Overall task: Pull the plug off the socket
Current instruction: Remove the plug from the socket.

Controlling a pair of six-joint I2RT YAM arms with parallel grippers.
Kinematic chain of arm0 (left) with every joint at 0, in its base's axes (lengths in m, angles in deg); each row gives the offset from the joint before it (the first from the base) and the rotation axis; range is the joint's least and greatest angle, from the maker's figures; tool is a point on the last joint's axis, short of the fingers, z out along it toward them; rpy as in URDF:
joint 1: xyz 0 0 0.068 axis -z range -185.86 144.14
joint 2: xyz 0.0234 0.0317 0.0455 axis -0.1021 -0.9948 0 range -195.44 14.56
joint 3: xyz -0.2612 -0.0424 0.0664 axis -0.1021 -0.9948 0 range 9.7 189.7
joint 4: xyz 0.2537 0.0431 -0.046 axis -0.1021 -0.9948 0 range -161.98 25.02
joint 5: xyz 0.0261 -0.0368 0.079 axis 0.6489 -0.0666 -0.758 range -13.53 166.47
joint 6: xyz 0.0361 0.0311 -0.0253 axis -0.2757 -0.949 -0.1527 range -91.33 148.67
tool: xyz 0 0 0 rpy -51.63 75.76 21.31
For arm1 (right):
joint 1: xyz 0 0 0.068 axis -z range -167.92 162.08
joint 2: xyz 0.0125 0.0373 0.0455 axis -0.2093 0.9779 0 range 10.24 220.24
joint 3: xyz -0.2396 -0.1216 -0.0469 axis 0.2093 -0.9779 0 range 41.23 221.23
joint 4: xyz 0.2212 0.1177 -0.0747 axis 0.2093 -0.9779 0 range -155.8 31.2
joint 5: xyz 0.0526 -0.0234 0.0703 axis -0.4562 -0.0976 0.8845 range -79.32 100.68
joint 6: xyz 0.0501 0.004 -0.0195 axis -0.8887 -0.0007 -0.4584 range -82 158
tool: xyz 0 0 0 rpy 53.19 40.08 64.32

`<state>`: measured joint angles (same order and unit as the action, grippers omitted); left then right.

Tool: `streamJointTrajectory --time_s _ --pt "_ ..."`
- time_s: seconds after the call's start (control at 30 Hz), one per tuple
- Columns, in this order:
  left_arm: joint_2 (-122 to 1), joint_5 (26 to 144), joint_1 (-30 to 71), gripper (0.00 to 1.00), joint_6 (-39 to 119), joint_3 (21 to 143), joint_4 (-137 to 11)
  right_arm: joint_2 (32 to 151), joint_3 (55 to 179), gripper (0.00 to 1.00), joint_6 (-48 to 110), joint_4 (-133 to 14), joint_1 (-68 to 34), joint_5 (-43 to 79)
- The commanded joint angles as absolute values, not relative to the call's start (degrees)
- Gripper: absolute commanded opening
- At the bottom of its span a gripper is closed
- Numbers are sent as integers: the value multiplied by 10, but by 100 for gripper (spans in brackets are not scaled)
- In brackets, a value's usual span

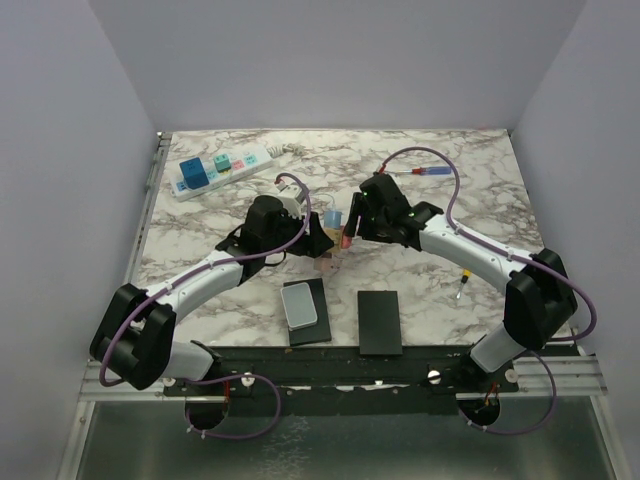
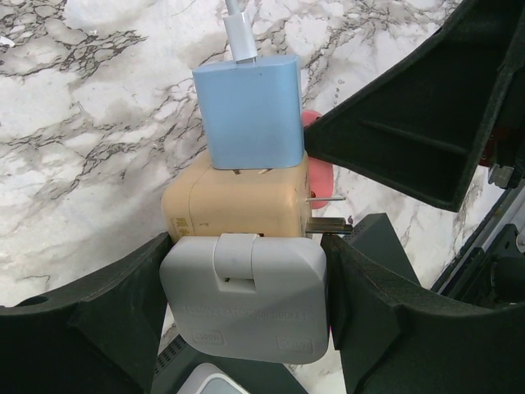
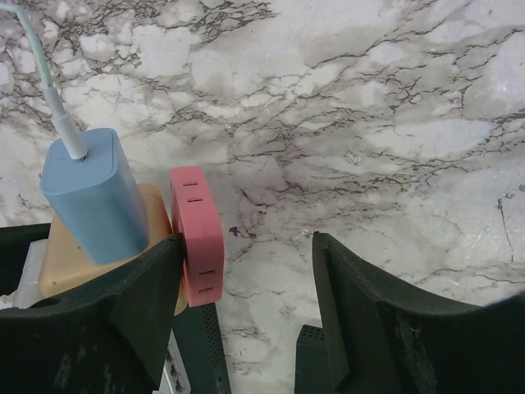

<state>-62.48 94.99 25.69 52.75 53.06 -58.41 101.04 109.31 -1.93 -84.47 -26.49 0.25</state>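
Observation:
My left gripper (image 2: 246, 271) is shut on a grey adapter block (image 2: 246, 300), one finger on each side. A tan cube socket (image 2: 238, 205) is stacked on that block, and a blue plug (image 2: 250, 111) with a white cable sits in the tan cube. A pink block (image 3: 197, 246) clings to the cube's side. My right gripper (image 3: 246, 242) stands open, its left finger (image 3: 139, 295) against the pink block, which is between its fingers. In the top view both grippers (image 1: 318, 243) (image 1: 350, 225) meet at mid-table. The long white power strip socket (image 1: 235, 165) lies far left with a blue block (image 1: 193, 172) on it.
Two black boxes (image 1: 312, 335) (image 1: 379, 322) lie near the front edge, the left one with a grey device (image 1: 299, 305) on top. A red-and-blue screwdriver (image 1: 425, 172) lies at the back right. A small yellow-handled tool (image 1: 463, 285) lies by the right arm.

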Motion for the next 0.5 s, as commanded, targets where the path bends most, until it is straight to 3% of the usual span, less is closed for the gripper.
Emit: streamJointTrajectory --time_s 0.0,0.47 --pt "-597 950 253 0 526 533 -527 1020 1091 67 -27 -868 -266 -27" --pt "-581 946 239 0 535 524 -516 1026 1064 67 -36 -859 -256 -12"
